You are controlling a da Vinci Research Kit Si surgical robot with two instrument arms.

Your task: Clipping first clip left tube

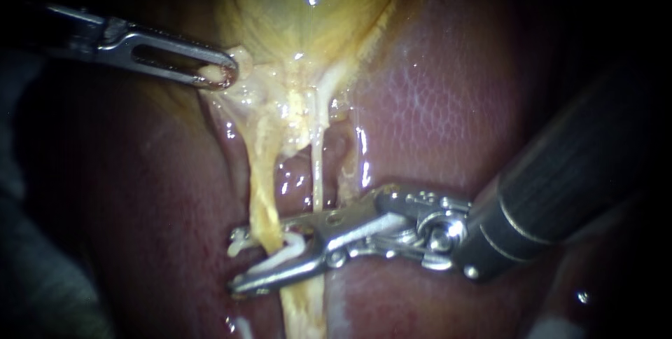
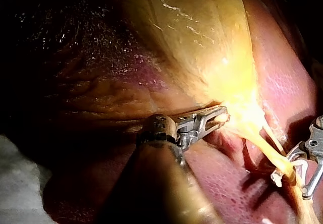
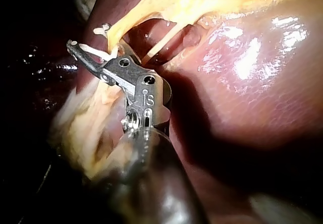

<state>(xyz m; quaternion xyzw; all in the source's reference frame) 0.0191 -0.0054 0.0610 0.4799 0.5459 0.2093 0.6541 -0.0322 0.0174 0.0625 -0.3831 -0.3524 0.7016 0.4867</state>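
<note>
The yellow gallbladder (image 1: 308, 17) tapers down into two strands: the thick yellow left tube (image 1: 260, 192) and a thin pale right tube (image 1: 316, 171). My left instrument (image 1: 220, 73) comes in from the upper left, its slotted jaws shut on tissue at the gallbladder's neck; the left wrist view shows the same grip (image 2: 221, 117). My right instrument (image 1: 234, 258) reaches across from the right. Its jaws straddle the left tube low down and hold a white clip (image 1: 280, 251) around it. In the right wrist view the clip (image 3: 93, 48) lies against the yellow tube (image 3: 118, 32).
Dark red liver (image 1: 434, 101) surrounds the tubes on both sides. The right instrument's thick dark shaft (image 1: 574, 171) fills the lower right. Wet pale tissue (image 1: 280, 97) spreads where the tubes leave the gallbladder.
</note>
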